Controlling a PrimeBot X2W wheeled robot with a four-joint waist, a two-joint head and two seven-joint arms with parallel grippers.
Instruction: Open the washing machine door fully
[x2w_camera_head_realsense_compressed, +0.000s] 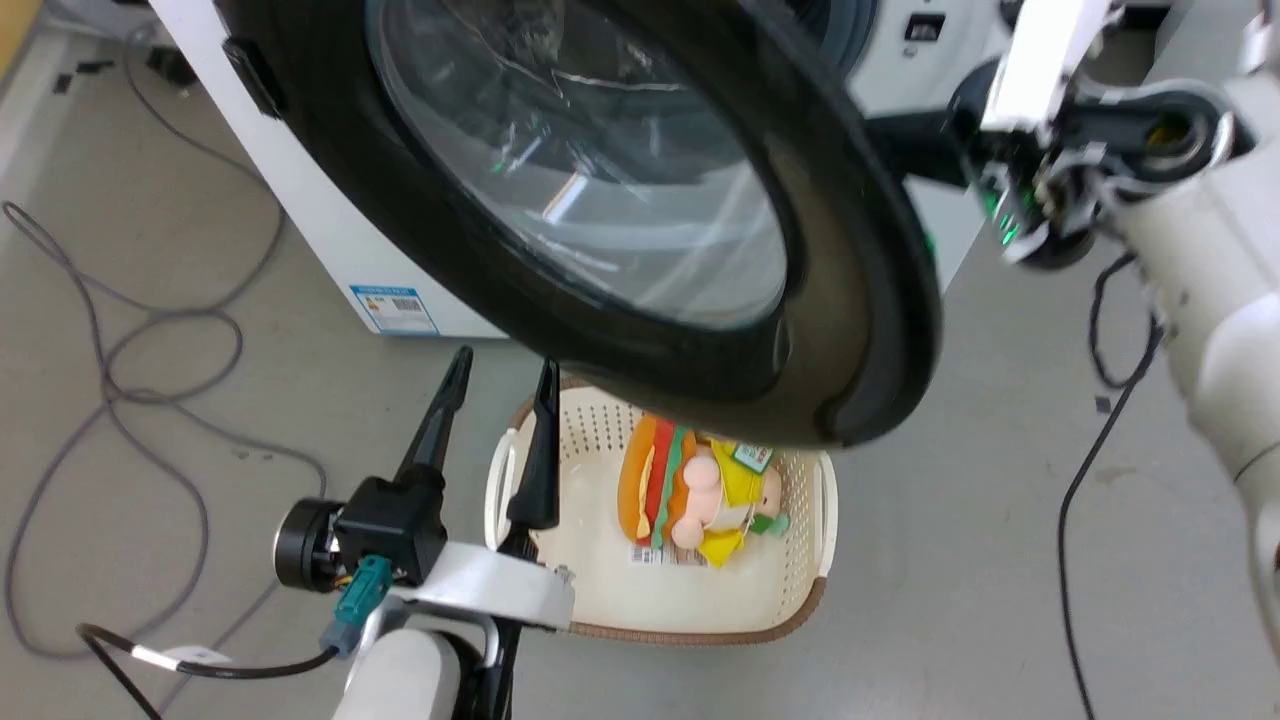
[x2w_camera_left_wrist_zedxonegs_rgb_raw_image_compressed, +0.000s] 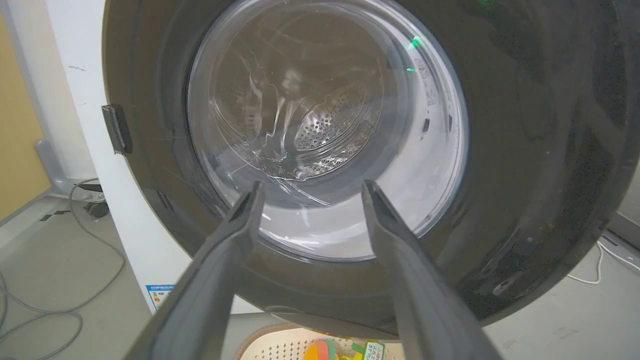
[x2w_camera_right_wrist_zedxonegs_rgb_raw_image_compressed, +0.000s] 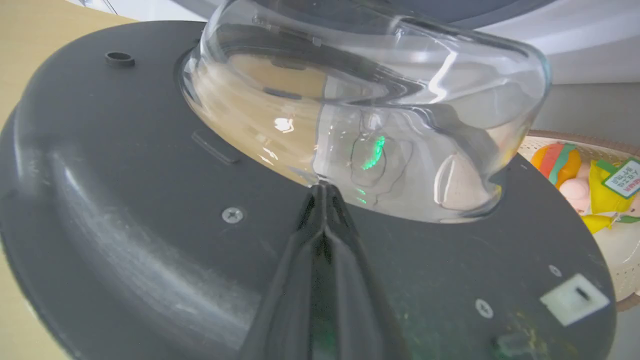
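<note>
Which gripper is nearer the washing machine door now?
Right. The right gripper, shut, reaches the door at its inner face by the glass bowl; the left gripper, open, hovers off its outer side.

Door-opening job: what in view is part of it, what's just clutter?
Job: washing machine door, swung open; right gripper, shut, tip at the door's glass bowl; left gripper, open, facing the door's front.
Lying about: basket; plush toys in it; floor cables.
</note>
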